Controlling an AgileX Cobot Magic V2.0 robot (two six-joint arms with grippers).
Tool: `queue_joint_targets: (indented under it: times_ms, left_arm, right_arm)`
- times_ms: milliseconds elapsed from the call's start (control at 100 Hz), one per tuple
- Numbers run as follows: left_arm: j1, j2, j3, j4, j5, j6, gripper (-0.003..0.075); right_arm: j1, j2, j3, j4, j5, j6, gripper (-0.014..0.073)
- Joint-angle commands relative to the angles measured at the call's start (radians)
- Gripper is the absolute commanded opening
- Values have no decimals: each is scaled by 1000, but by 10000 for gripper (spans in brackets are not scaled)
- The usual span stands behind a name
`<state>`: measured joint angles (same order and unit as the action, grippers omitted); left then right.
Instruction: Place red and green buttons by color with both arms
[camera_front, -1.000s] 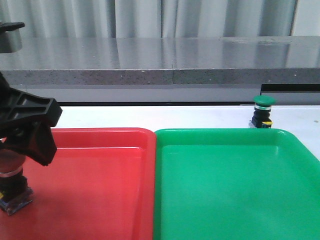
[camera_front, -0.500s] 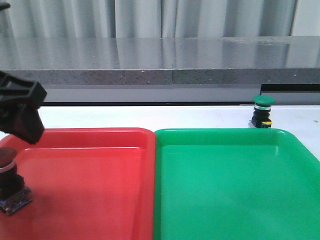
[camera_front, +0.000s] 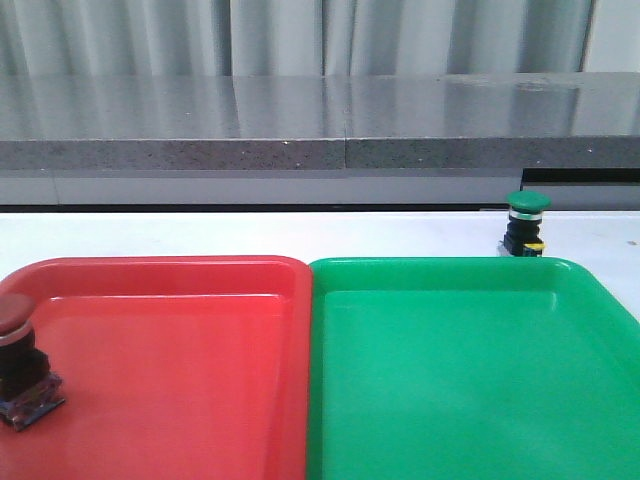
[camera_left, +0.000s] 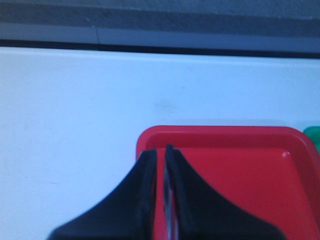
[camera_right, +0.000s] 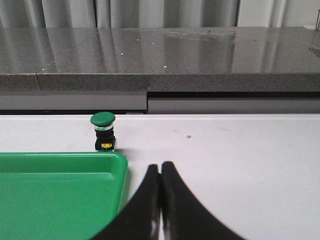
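Observation:
The red button (camera_front: 18, 360) stands upright inside the red tray (camera_front: 180, 400), at its far left edge. The green button (camera_front: 526, 222) stands on the white table just behind the green tray (camera_front: 450, 380), near its far right corner; it also shows in the right wrist view (camera_right: 103, 131). Neither gripper shows in the front view. My left gripper (camera_left: 161, 150) is empty, jaws nearly together, above the red tray's corner (camera_left: 150, 137). My right gripper (camera_right: 160, 166) is shut and empty over the table beside the green tray (camera_right: 50, 190), short of the green button.
The two trays lie side by side, touching in the middle. A grey stone ledge (camera_front: 320, 140) runs along the back of the white table (camera_front: 250, 232). White table (camera_right: 240, 160) extends to the right of the green tray.
My left gripper has let go of the red button, lifted up and left, and left the front view. The red button stays in the red tray. The green button has not moved.

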<state>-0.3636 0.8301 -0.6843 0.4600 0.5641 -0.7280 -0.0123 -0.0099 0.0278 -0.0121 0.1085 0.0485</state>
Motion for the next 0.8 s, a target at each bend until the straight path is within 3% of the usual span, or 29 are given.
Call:
queue_joint_targets:
  times_ms: [0,450,790]
  left_arm:
    - [27,-76,-31,33,-16,-3,-20]
    - [52,-281,-12,49,56,-3,-20]
    - [52,-481,151,51,-97,-3,-20]
  right_arm:
    - [-3,-23,-19,-2,-84,0,-55]
    - [-3,-23,-19,-2,-84,0,-55]
    - [-3,-23,-19,-2,-84,0,-55]
